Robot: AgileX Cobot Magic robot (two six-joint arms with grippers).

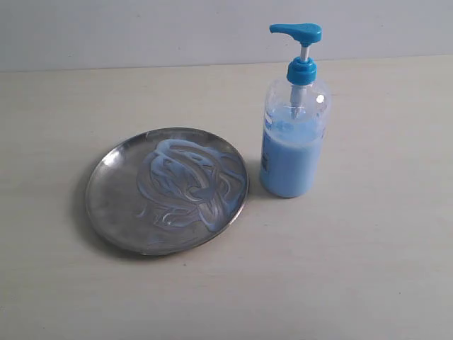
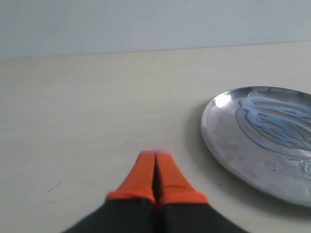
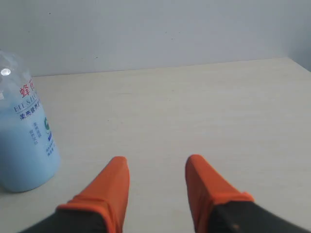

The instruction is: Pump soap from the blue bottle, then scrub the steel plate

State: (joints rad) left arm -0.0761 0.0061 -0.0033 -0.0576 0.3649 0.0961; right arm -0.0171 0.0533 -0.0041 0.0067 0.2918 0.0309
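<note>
Exterior view: soap-smeared round steel plate [image 1: 113, 191] beside clear blue-pump bottle [image 1: 289, 159] on pale bench [image 1: 354, 276]; left fingers [image 2: 141, 177] together, right fingers [image 3: 114, 187] apart.

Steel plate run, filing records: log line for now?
left end effector shut; right end effector open; steel plate carries soap; blue bottle upright, untouched

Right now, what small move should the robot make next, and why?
Probably bring the open, empty right fingers to the blue bottle beside them, to steady it for pumping: it stands upright and untouched. The left fingers are shut, clear of the steel plate, which carries soap swirls.
</note>
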